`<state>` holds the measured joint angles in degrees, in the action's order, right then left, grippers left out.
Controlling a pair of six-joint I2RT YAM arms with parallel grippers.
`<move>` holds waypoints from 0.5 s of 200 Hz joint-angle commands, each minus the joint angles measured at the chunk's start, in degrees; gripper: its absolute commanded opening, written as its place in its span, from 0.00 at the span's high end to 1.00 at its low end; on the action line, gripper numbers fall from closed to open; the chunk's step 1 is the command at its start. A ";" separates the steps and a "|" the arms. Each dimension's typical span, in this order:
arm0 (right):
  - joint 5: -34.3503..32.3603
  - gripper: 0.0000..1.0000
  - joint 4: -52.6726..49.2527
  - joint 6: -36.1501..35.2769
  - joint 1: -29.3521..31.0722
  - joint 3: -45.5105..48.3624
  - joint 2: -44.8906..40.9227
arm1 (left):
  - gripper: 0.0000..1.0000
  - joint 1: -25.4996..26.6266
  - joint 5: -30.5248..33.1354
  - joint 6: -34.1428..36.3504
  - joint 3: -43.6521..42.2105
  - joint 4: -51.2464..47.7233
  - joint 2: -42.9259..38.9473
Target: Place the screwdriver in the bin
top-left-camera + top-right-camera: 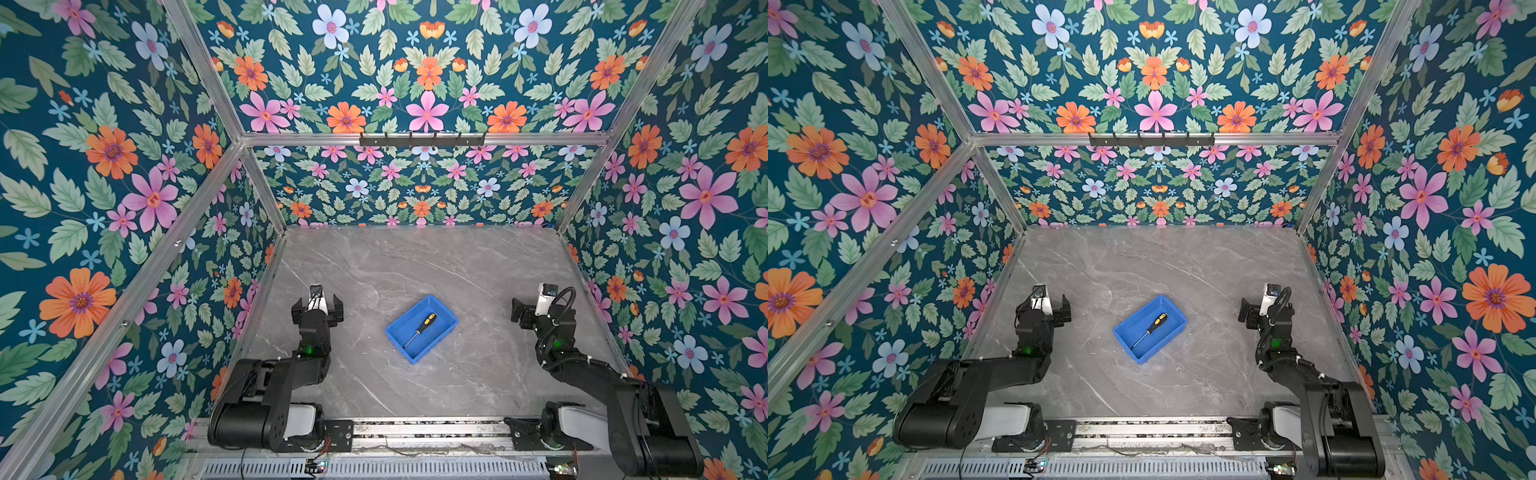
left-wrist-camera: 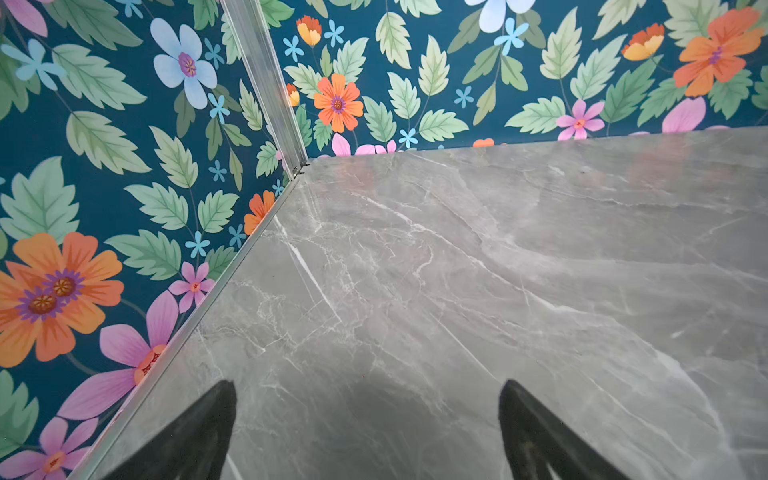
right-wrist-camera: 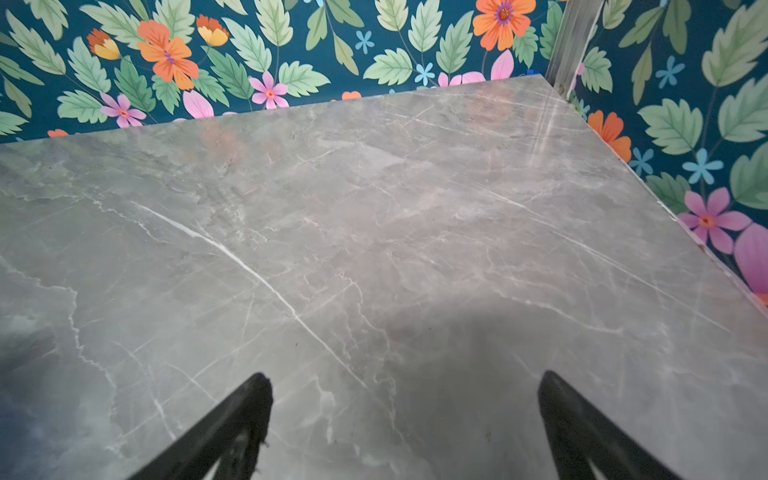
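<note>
The screwdriver (image 1: 420,330) lies flat and slantwise inside the bin (image 1: 439,330), at the middle of the worktop (image 1: 415,266). It is judged light and stiff. The thin metal shaft (image 1: 411,340) would likely be slippery, so the yellow-and-black handle (image 1: 429,321) is better gripped, across its width. Whether the tip touches the bin's wall cannot be made out. The left jaws and right jaws are spread, empty, well apart from the bin.

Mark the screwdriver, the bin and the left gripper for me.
screwdriver (image 1: 419,331), in a top view, where handle meets shaft.
bin (image 1: 403,328), in a top view, bare floor beside the shaft.
left gripper (image 2: 368,384), left wrist view, midway between its open fingertips.
</note>
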<state>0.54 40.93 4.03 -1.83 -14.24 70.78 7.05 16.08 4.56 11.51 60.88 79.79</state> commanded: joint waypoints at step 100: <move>2.17 0.01 8.44 -1.10 -0.61 -3.99 11.63 | 0.00 -5.20 -7.78 -4.78 4.75 11.76 13.10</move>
<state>2.68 50.24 2.79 -2.33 -17.91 82.41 1.96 9.39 0.36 16.12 70.54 92.64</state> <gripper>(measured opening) 0.993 0.997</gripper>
